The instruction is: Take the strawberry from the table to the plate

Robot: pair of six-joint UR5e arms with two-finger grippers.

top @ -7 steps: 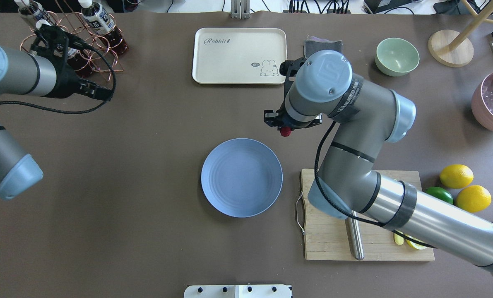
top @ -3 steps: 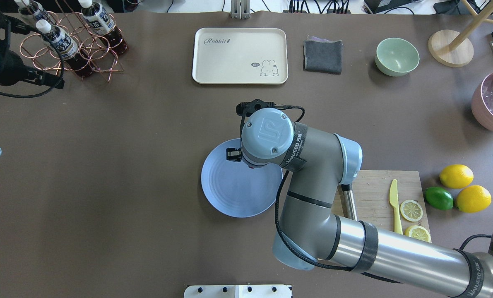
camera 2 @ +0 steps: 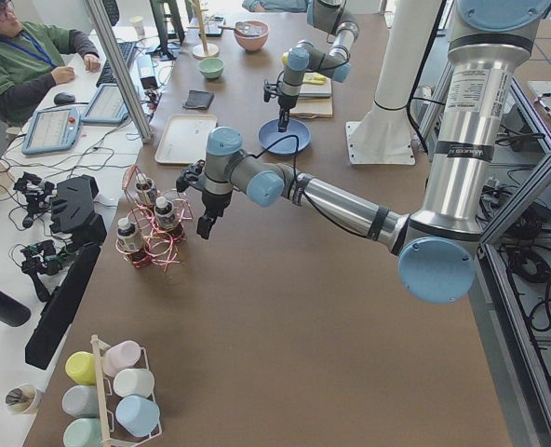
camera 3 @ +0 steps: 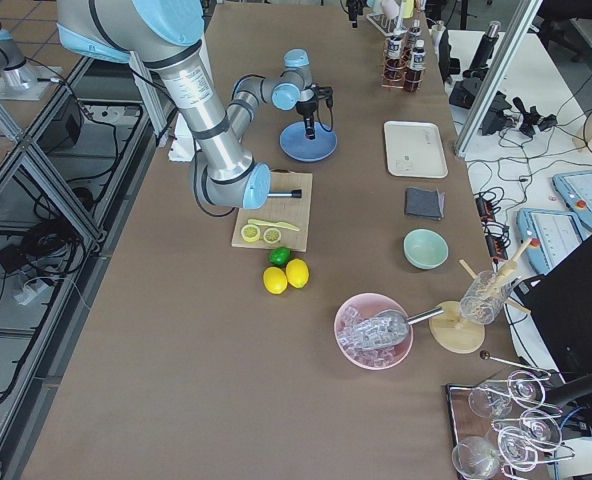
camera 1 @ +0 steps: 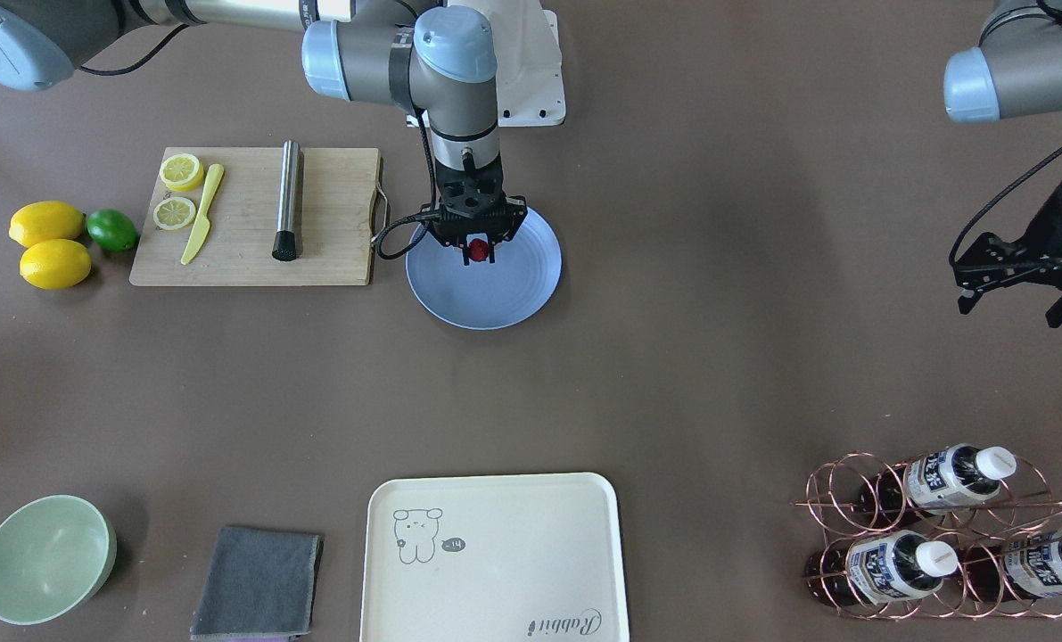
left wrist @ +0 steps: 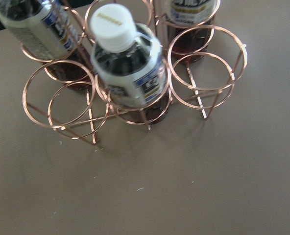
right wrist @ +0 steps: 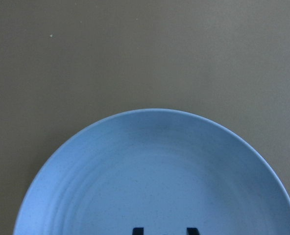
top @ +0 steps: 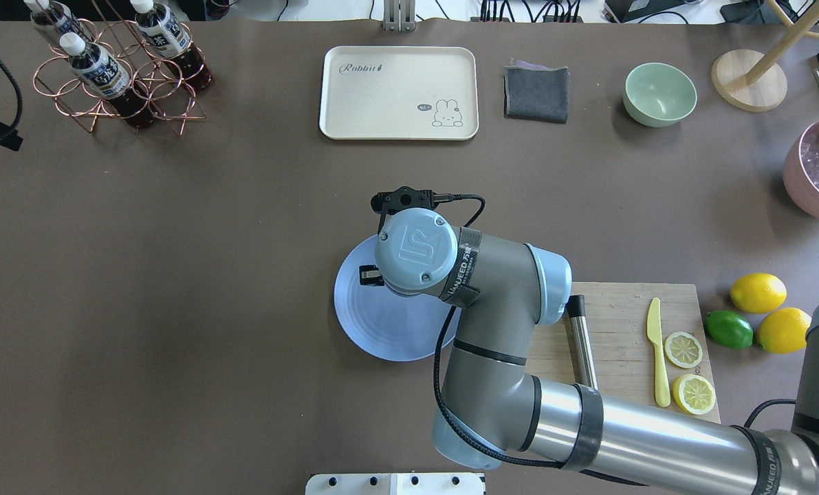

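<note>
The right claw [camera 1: 478,255] points straight down over the plate [camera 1: 506,305], its two fingers clamped on the strawberry [camera 1: 477,248], which shows as a small dark-red blob between the black tips. In the front-facing view the berry sits just toward 12 o'clock from the plate's middle, inside the rim; whether it touches the plate's surface I cannot tell. The right wrist camera shows only the two fingertips [right wrist: 137,230] at its lower edge above the plate's ringed blue face, with the berry out of its sight. The plate lies on the table [camera 1: 718,196], with the cutting board [camera 1: 334,214] just beside it at 9 o'clock. The left claw [camera 1: 1012,305] hangs well apart at 3 o'clock, fingers spread and holding nothing, with the copper bottle rack [camera 1: 838,499] toward its 7 o'clock.
</note>
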